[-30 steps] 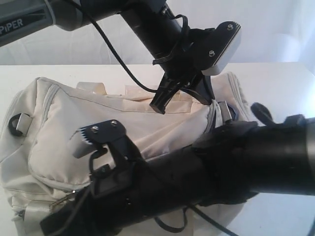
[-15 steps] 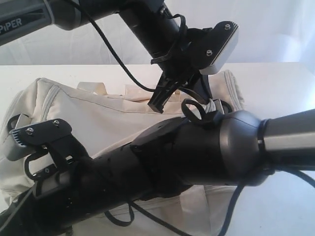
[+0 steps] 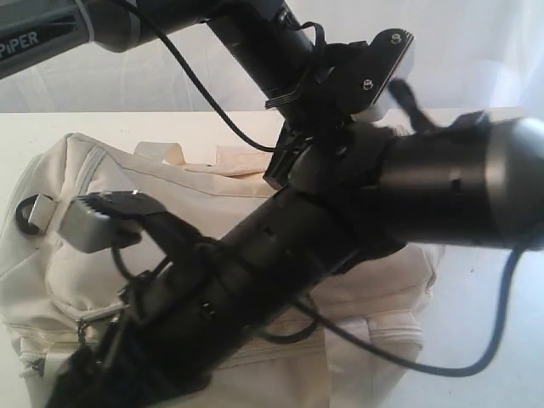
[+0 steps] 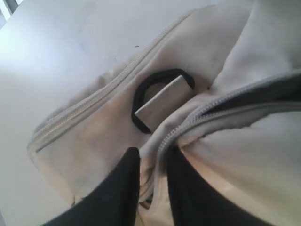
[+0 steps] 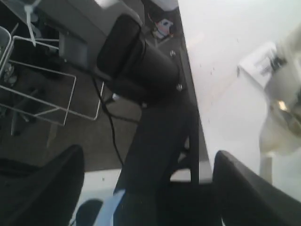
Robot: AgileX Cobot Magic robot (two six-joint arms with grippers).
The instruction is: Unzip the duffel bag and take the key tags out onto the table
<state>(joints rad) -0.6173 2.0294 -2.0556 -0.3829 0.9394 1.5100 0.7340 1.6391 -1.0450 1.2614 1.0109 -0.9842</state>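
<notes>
Since half a second ago the right arm (image 3: 280,280) has swung upward across the exterior view. Its thick matt-black joint now sits high on the right, and its grey camera block (image 3: 89,223) has shifted inward from the left edge. The duffel bag (image 3: 195,200) has not moved. It lies on the white table (image 3: 484,340), soft, creased cream cloth with a black D-ring (image 3: 28,212) at its left end.

The exterior view shows neither gripper's fingers plainly; the wrist views supply them. The left gripper (image 4: 153,186) has two smooth black fingers (image 4: 122,193) a narrow gap apart. The bag's cloth and the end of a grey-toothed zipper (image 4: 164,141) lie between them; whether they press the cloth cannot be told. Further along, that zipper gapes onto dark lining (image 4: 282,89). A pale webbing tab (image 4: 162,96) threads a D-ring close by.

The right gripper (image 5: 148,157) has its fingers wide apart with nothing held. Beyond them are the table edge, the floor and a wire rack (image 5: 42,80).
</notes>
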